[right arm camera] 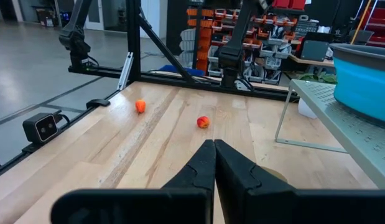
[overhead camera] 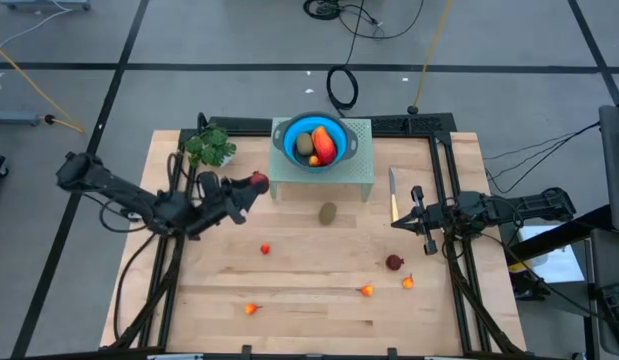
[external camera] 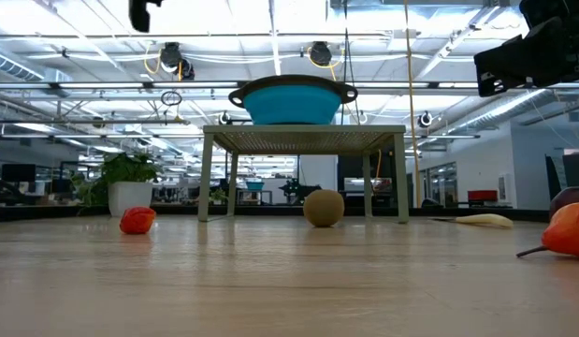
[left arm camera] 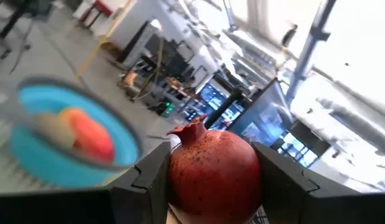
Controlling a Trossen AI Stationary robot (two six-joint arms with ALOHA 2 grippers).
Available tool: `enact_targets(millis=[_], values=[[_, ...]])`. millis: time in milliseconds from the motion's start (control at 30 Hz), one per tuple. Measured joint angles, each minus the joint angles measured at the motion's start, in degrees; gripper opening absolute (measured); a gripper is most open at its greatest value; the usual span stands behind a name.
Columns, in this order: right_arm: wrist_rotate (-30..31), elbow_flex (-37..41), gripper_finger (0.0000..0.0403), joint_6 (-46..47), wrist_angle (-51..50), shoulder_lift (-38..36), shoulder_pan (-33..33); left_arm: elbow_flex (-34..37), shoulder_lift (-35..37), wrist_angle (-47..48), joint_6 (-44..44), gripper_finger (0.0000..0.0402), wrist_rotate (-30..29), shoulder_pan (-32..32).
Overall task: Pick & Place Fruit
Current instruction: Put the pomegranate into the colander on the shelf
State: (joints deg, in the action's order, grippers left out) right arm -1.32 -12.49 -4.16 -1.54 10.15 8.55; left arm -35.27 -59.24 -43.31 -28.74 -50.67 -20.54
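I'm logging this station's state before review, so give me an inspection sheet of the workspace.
Surface: wooden table, with a small raised stand.
Job's things: pomegranate in the left gripper; kiwi and orange-red piece in the blue bowl; second kiwi, dark red fruit and four small orange-red fruits on the table.
Clutter: leafy bunch, knife.
Grippers: left raised near bowl; right gripper closed, empty.
Cables: looped on floor.
Surroundings: shelving with bins, desks and monitors.
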Motion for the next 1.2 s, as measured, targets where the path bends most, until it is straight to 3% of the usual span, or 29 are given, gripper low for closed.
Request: enact_targets(millis=[167,400,567,867,1200], values=[[0.0,0.0,0.0000,0.0,0.0,0.0,0.0,-4.7,0.0,7.4,1.6,0.0200,3.8,4.8],[0.0,0.0,0.0000,0.0,0.0,0.0,0.0,-12.4,-0.1,19.5,6.5,0.0187,7.7,11.1],[0.0,0.0,0.0000,0.0,0.0,0.0,0.0,-17.1,-2.3,23.2,11.9,0.0194,9.4,14.7],[0.0,0.0,0.0000,0.0,0.0,0.0,0.0,-28.6,-11.5,32.2,20.0,0.0189,13.3,20.4],[0.0,0.0,0.0000,0.0,0.0,0.0,0.0,-44.2,-23.7,51.9,21.8,0.0203,15.4,25.9]])
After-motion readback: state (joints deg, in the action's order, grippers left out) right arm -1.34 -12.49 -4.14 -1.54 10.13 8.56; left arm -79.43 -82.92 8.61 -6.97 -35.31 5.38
